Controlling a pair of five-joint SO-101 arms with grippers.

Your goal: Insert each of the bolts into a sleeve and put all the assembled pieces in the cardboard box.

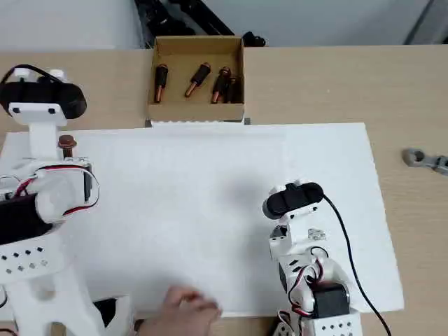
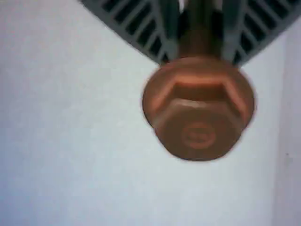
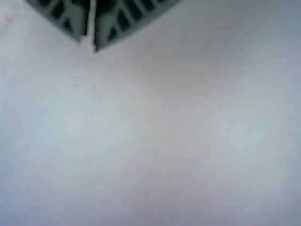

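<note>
Two arms stand at the near edge of the table [image 1: 413, 91], one to each side, both over a white sheet [image 1: 210, 182] that covers most of the middle. Left gripper [image 2: 200, 47] is clenched on a copper bolt [image 2: 198, 110]. The shank is pinched between the ribbed grey fingers [image 2: 136, 23], and the hex flange head sticks out past the tips. From above, this bolt sits by the sheet's left edge; whether it touches the sheet or is held over it, cannot tell. Right gripper [image 3: 91, 40] is over the right half of the sheet, its fingers pressed together to a thin slit with nothing between them and plain white sheet beneath. Farther out, a small metal tool [image 1: 420, 159] lies on bare tabletop off the sheet's right side. Farthest is the cardboard box [image 1: 198, 110], open-topped, just beyond the sheet's far edge and left of centre. Four assembled pieces [image 1: 161, 82] lie inside, black sleeves with copper ends toward the near wall. One lies at the left and one mid-box, slanted. The other two are huddled together by the right wall.
</note>
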